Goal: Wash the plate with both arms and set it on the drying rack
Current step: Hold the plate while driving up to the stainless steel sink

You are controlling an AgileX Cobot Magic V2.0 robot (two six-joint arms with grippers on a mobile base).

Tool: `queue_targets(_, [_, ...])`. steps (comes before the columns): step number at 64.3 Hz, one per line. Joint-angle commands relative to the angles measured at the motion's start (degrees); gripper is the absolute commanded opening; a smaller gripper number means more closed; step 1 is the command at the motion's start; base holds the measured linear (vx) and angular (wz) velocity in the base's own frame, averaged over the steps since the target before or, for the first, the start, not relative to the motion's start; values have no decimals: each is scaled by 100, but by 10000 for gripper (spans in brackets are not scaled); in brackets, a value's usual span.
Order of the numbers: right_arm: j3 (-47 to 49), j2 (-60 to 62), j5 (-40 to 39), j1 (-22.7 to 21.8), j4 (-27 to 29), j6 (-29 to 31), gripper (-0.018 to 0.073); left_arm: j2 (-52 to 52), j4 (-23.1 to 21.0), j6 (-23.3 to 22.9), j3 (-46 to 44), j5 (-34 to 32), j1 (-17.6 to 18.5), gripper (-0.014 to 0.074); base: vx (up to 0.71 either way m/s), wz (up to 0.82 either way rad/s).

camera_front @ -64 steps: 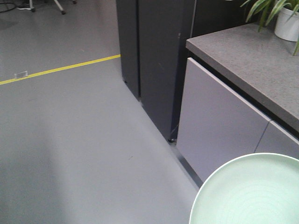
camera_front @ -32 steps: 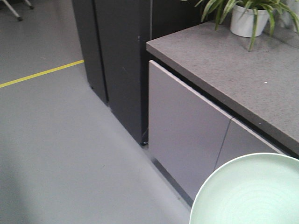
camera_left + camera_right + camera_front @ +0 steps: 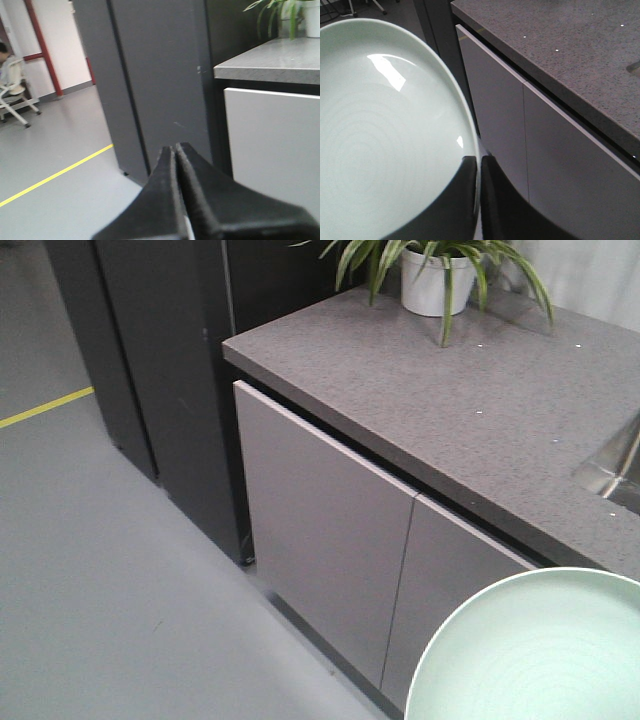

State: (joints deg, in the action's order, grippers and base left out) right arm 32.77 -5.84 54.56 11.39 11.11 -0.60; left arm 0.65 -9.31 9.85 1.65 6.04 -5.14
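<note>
- Front view: the pale green plate (image 3: pixel 540 655) sits in the lower right corner, held in the air over the floor and in front of the grey cabinet doors (image 3: pixel 320 540), clear of the speckled bench (image 3: pixel 430 390).
- A potted plant (image 3: pixel 435 275) stands at the far end of the bench, and a steel sink edge (image 3: pixel 612 475) peeks in at the right. No drying rack is in sight, so washing looks yet to begin.
- Left wrist view: the left fingers (image 3: pixel 195 175) are pressed together with nothing between them, pointing at the dark tall cabinet (image 3: pixel 155 75) beside the bench end.
- Right wrist view: the right fingers (image 3: pixel 465 200) pinch the plate's rim, one pad on the upper face and one below, and the plate (image 3: pixel 385 125) runs out to the left with glare on its smooth surface.
- The job here, by my read, is getting the plate to the sink. It's a rim-only pinch on a slick plate, so keep it level and move gently. Lift the rim above the bench edge before crossing. Open the left fingers early so they can take the opposite rim over the basin.
</note>
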Motion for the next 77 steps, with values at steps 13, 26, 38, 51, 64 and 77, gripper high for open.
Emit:
queue_targets(13, [134,-122,-428,-32,12,-1,-1,74,-18,-52,-158,-433,42,-6,7,-26])
queue_targets(26, [134,-122,-428,-32,12,-1,-1,74,-18,-52,-158,-433,42,-6,7,-27])
queue_targets(38, [134,-122,-428,-32,12,-1,-1,74,-18,-52,-158,-433,42,-6,8,-33])
queue_targets(51, [134,-122,-428,-32,12,-1,-1,74,-18,-52,-158,-433,42,-6,8,-34])
queue_targets(64, [134,-122,-428,-32,12,-1,-1,74,-18,-52,-158,-433,42,-6,7,-31])
queue_targets(77, [134,-122,-428,-32,12,-1,-1,74,-18,-52,-158,-433,42,-6,6,-27])
